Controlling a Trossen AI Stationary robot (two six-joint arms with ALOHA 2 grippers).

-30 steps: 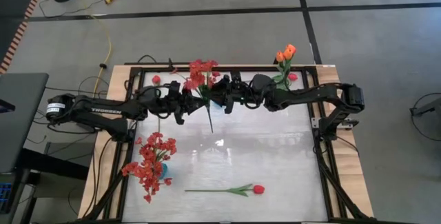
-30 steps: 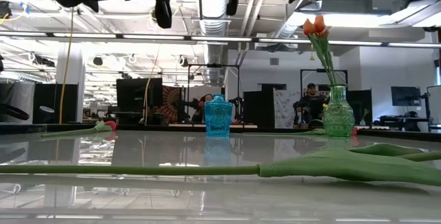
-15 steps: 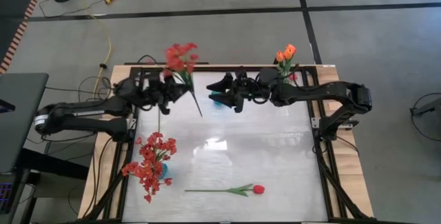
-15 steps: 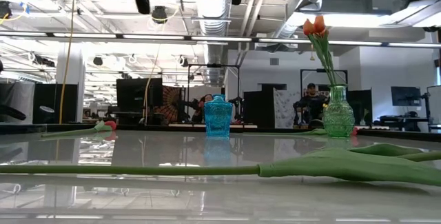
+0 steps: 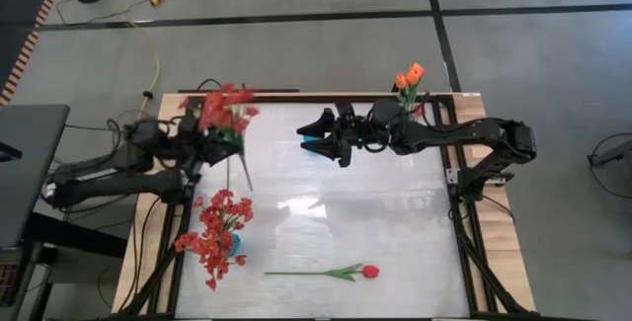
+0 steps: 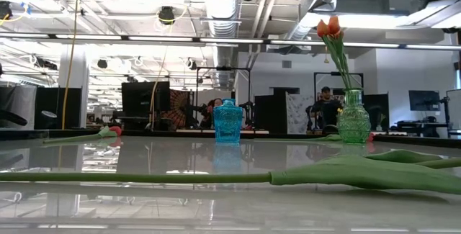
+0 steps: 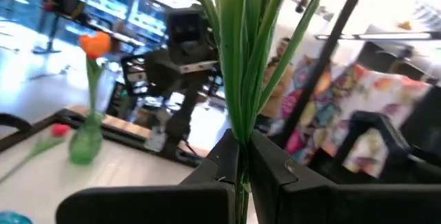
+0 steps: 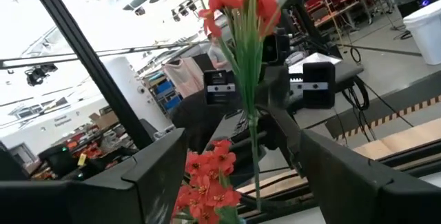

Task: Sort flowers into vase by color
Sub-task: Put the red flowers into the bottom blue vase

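The left gripper (image 5: 219, 135), clamped on a red blossom spray (image 5: 223, 110), held it above the bench's (image 5: 395, 222) left rear, near the filled vase (image 5: 235, 249). The right gripper (image 5: 323, 138) hovered, fingers apart, over the blue vase (image 6: 227, 122). Next, probably, lowering the stem into the matching vase.

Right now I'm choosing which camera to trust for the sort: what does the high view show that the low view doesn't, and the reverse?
Only high: the left fingers shut on a red spray, the right fingers open over the blue vase, another red spray near the left edge. Only low: people in the room behind, the green vase seen side-on. Both: the orange tulips and the lying tulip.
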